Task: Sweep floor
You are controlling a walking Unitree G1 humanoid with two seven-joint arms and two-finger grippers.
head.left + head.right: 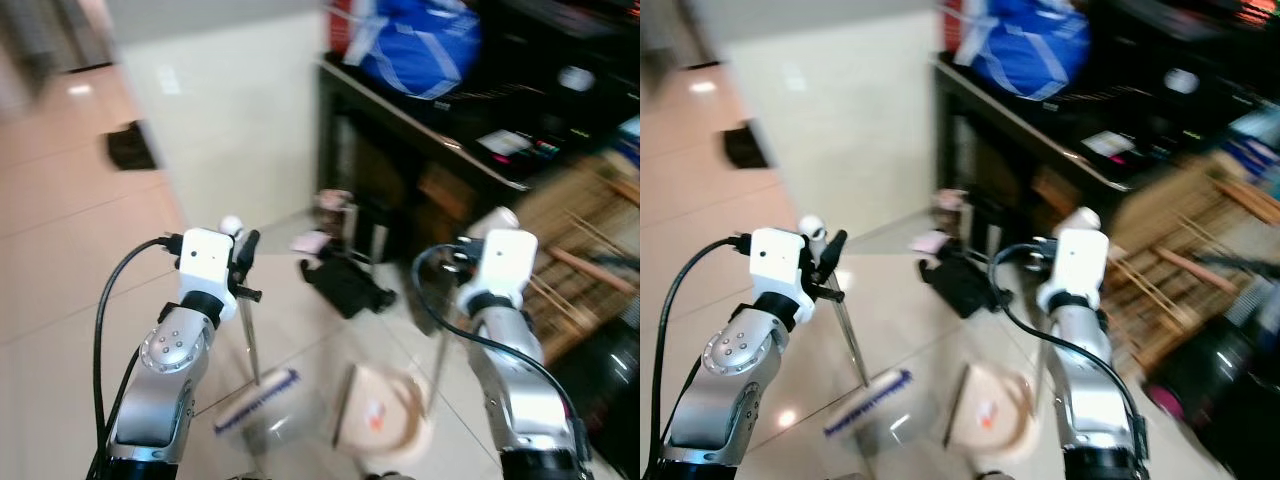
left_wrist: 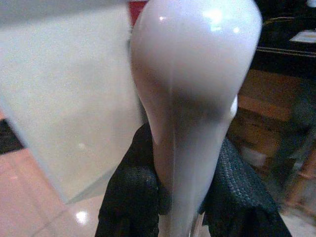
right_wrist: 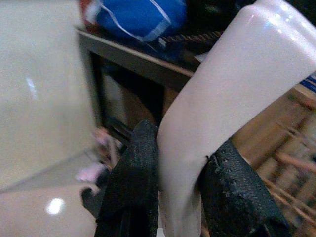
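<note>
**Two tools, one broom, one dustpan: both handles gripped**

Left eye view. Two silver arms, one each side. The left tool point(image 1: 243, 262) is clenched on the upper end of one broom handle point(image 1: 248, 335), a thin metal rod slanting down to one broom head point(image 1: 256, 400) with a blue edge, resting on the pale tiled floor point(image 1: 70, 300) near the robot, between the arms. Just right of the head lies one beige dustpan point(image 1: 385, 415), also on the floor; its thin rod rises toward the right arm. One black item point(image 1: 345, 285) and one small pink scrap point(image 1: 312, 241) lie farther off on the floor. One dark surface point(image 1: 420, 130) at far right carries one blue bag point(image 1: 420, 45). The picture is blurred.

Right eye view. Same count: one broom, one dustpan, two arms. One wooden slatted rack point(image 1: 1185, 275) stands right of the right arm.

Left wrist view. Two black fingers point(image 2: 131, 197) press on either side of one white rounded broom grip point(image 2: 192, 98).

Right wrist view. The right tool point(image 3: 180, 197) grasps one white dustpan grip point(image 3: 222, 94), one finger on each side; the blue bag shows beyond.
</note>
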